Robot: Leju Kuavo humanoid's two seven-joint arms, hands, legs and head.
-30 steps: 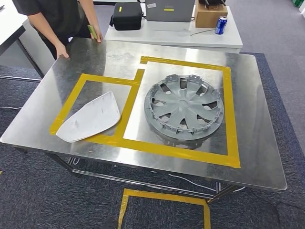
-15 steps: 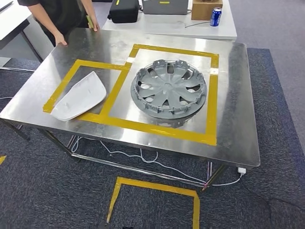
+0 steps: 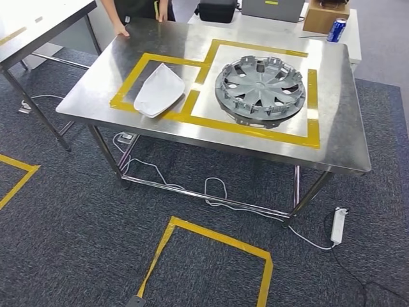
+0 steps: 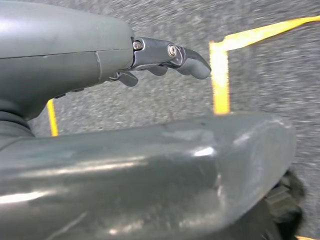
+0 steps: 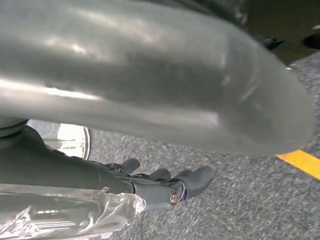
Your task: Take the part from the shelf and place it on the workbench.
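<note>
Both parts are down on the steel surface (image 3: 333,137): the white cover (image 3: 160,89) in the smaller taped frame, the grey wheel cover (image 3: 260,82) in the larger, a person's hand (image 3: 121,30) on the far edge. The left hand (image 4: 166,57) and right hand (image 5: 166,187) hang over the carpet, fingers straight, holding nothing. The risk, I'd say, lies underfoot: the loose cable (image 3: 212,192) and power strip (image 3: 339,225) could snag a step near the bench.

The camera has backed away from the workbench (image 3: 337,137) and swung leftward.
</note>
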